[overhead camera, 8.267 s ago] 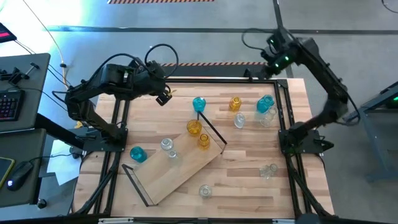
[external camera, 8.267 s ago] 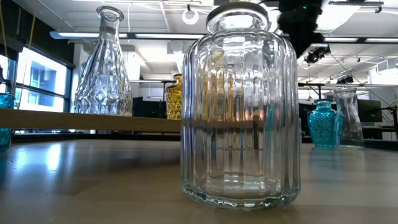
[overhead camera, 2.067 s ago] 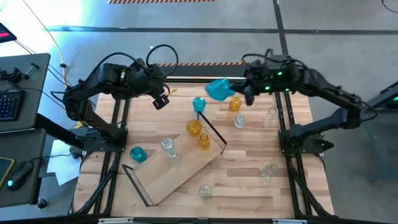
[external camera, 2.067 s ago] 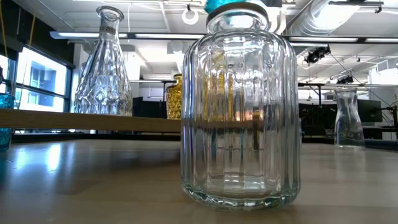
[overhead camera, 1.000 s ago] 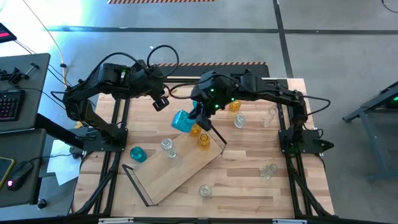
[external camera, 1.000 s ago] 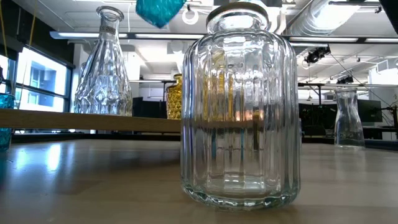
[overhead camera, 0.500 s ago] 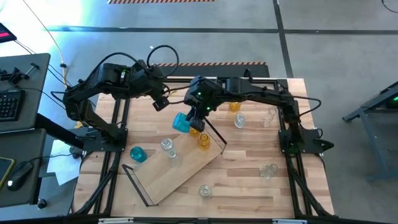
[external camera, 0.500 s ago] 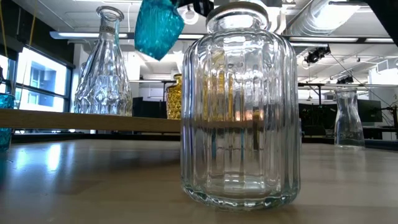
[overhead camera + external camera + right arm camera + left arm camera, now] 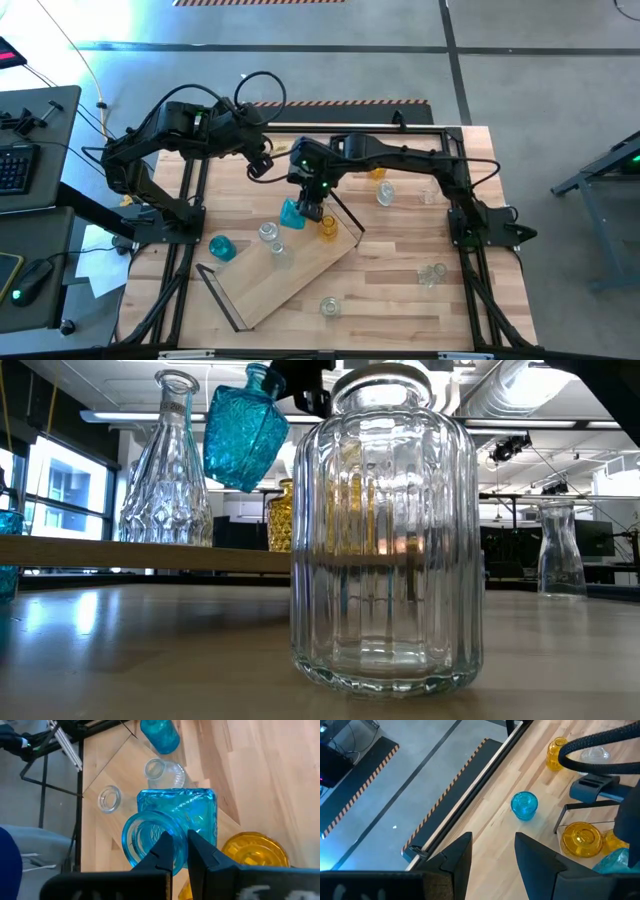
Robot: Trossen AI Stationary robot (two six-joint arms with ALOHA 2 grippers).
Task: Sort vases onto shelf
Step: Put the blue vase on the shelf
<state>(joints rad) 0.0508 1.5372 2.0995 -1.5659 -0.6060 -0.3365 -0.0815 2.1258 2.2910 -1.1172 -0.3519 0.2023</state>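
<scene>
Teal vase (image 9: 244,436) (tilted) in right pincer (image 9: 308,200)

Both arms were matte black with chunky jointed links, and black cables looped over the left arm (image 9: 170,130). Small green lights glowed on the right arm (image 9: 400,160) near its wrist.

Between my right black jaws (image 9: 180,851) sits a teal-blue vase (image 9: 175,822) with a fine diamond pattern. Just beside it is an amber-yellow vase (image 9: 255,851); farther ahead, two clear vases (image 9: 164,771) on pale wood (image 9: 110,770). The surface (image 9: 270,775) beyond is striped light wood.
</scene>
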